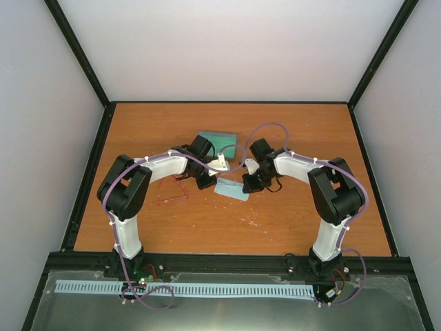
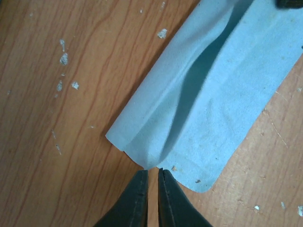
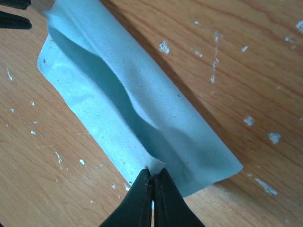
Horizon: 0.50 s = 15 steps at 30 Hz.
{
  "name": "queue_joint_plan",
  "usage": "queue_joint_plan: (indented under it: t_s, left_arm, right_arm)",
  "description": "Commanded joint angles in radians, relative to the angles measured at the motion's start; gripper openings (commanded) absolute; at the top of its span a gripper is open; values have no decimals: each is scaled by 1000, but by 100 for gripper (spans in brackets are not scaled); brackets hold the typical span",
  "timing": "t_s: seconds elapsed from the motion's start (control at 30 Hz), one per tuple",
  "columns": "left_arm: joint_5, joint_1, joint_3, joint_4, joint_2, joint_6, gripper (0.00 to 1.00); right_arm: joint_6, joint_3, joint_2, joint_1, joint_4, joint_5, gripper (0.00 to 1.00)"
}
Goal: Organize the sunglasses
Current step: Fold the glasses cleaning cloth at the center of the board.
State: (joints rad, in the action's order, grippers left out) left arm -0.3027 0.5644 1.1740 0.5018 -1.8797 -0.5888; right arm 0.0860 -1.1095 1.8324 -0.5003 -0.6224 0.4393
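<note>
Top view. Light-blue cloth (image 1: 232, 188) lies folded on the table (image 1: 289, 221), mid-workspace. The sunglasses (image 1: 173, 197) lie flat on the wood to the left of the cloth, apart from it, untouched by either arm. Grey-blue case (image 1: 217, 141) sits open beyond the cloth, green lining up. Left gripper (image 1: 212, 182) is at the cloth's left end, right gripper (image 1: 247, 185) at its right end.

Left wrist view. Cloth is doubled over lengthwise, with a raised ridge along the fold. Jaws are drawn almost together, with a thin slit of wood between them; tips sit at the cloth's near edge. Cannot tell whether any fabric is caught.

Right wrist view. Jaws are clamped together on a small tuft of the cloth's near edge. Fabric is puckered at the tips.

Judgement: step in hand is folding the cloth, before the sunglasses go to the case. Next move calls for both ends to travel together so the fold lands square, then release.
</note>
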Motion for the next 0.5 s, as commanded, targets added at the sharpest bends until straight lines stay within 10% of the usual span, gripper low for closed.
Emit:
queue_joint_plan:
  t_s: [0.0,0.47]
  left_arm:
    - [-1,9,35,29,-3,20,12]
    - [24,9,26,-8,-39,27,15]
  right_arm:
    - [-3,8,-37,-9,25,4,3]
    - [-3,0,-13,-11,25,14,3]
